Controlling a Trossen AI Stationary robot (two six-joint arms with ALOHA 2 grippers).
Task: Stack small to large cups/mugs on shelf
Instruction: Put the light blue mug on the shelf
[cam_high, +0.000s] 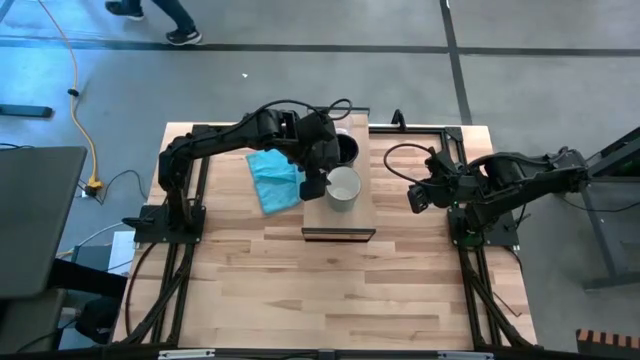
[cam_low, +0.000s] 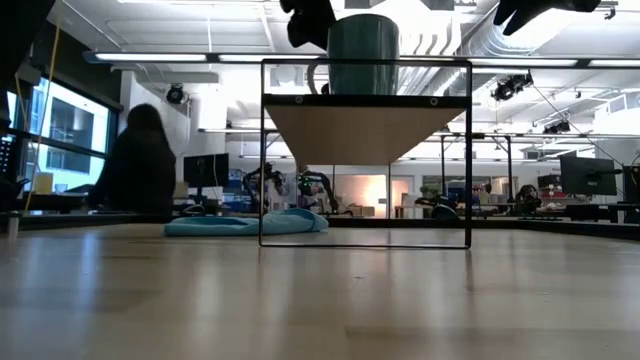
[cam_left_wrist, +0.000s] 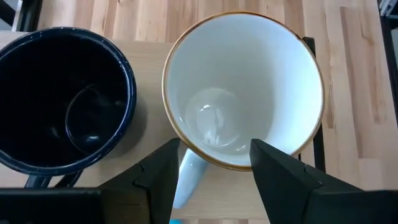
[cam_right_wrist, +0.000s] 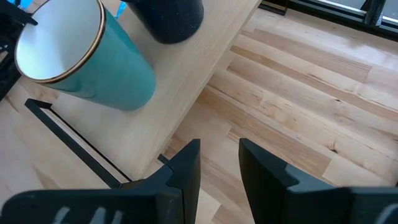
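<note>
the shelf (cam_high: 338, 215) ran lengthwise from the top of the high view toward the bottom, just right of centre, its dark open front edge facing the lower edge of the frame. on it stood two mugs, both upright with mouths up. the larger mug (cam_high: 343, 187), teal outside and white inside with a thin gold rim, sat nearer the front edge; it was empty. the black mug (cam_high: 344, 150) stood just behind it, close but apart. a teal cloth (cam_high: 273, 178) lay on the table left of the shelf. the left gripper (cam_high: 313, 186) hung over the larger mug's left rim, fingers spread apart, holding nothing. the right gripper (cam_high: 415, 197) waited right of the shelf, fingers slightly apart.
</note>
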